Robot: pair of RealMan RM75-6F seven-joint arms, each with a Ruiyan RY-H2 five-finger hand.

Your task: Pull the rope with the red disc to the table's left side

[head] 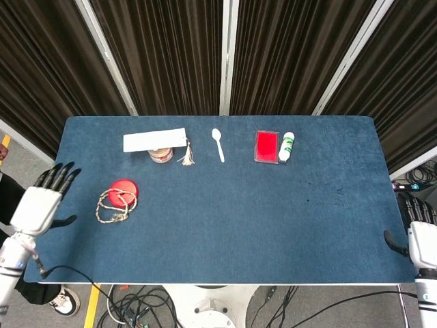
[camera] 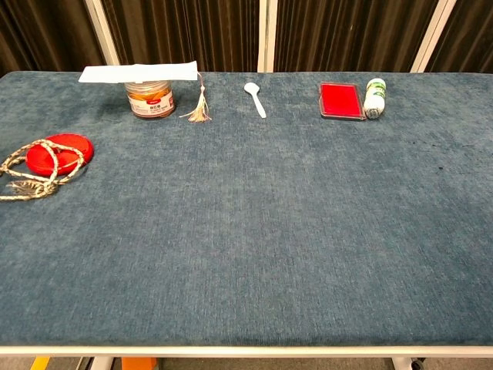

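Observation:
The red disc lies flat near the table's left edge. Its braided rope is heaped in loose loops on and just in front of the disc. My left hand hovers over the left table edge, fingers spread and holding nothing, a short way left of the rope. My right hand shows only in part at the right edge of the head view, off the table; its dark fingers can be seen, the thumb reaching in over the table edge. The chest view shows neither hand.
At the back of the blue table stand a small jar with a white card on top and a tassel, a white spoon, a red flat box and a white bottle.

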